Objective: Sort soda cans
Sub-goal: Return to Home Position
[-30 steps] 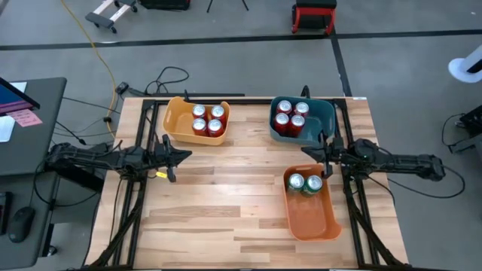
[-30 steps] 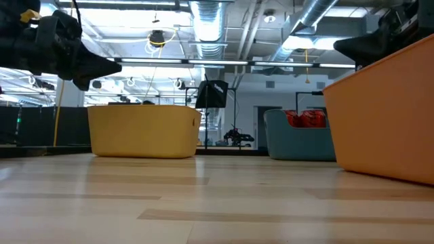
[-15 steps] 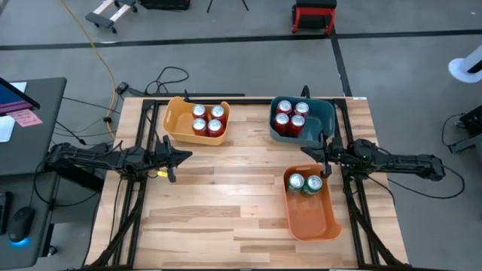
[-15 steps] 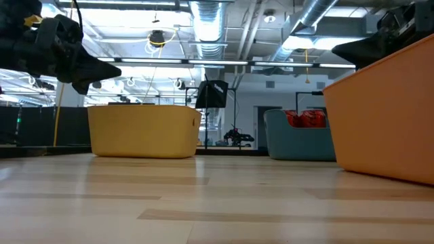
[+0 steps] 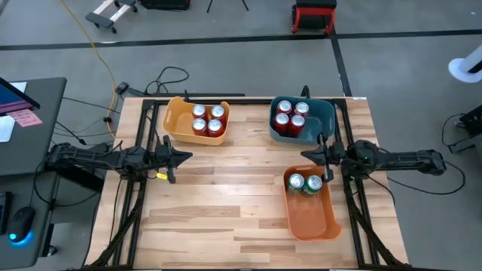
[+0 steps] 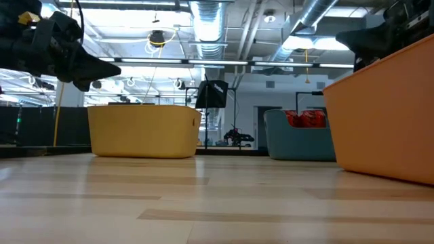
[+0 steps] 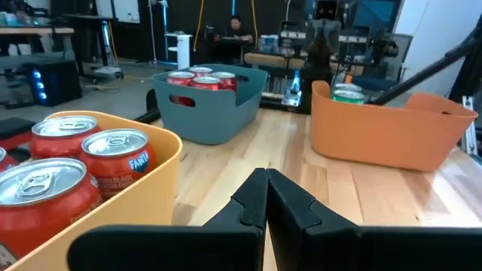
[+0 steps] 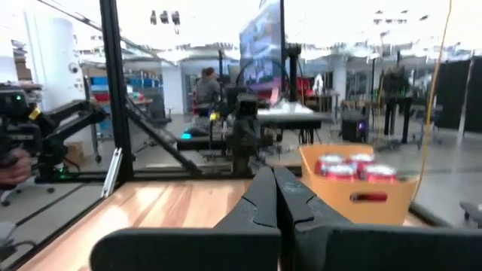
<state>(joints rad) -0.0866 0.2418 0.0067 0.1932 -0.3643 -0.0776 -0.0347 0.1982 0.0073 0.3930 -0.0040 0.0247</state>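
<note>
Several red soda cans (image 5: 208, 119) stand upright in the yellow bin (image 5: 175, 124) at the far left. More red cans (image 5: 290, 117) fill the teal bin (image 5: 316, 113) at the far right. Two green cans (image 5: 305, 183) sit at the far end of the orange bin (image 5: 310, 217) on the near right. My left gripper (image 5: 187, 155) hovers shut above the table's left side, pointing right, near of the yellow bin. My right gripper (image 5: 304, 151) hovers shut between the teal and orange bins, pointing left. Both touch nothing.
Bare wood spans the table's middle and near left (image 5: 218, 203). A black metal frame (image 5: 143, 135) runs along the table's sides. Beyond the table, cables lie on the floor, and a person stands in the room (image 8: 205, 89).
My right gripper has moved only very slightly. Everything else has kept still.
</note>
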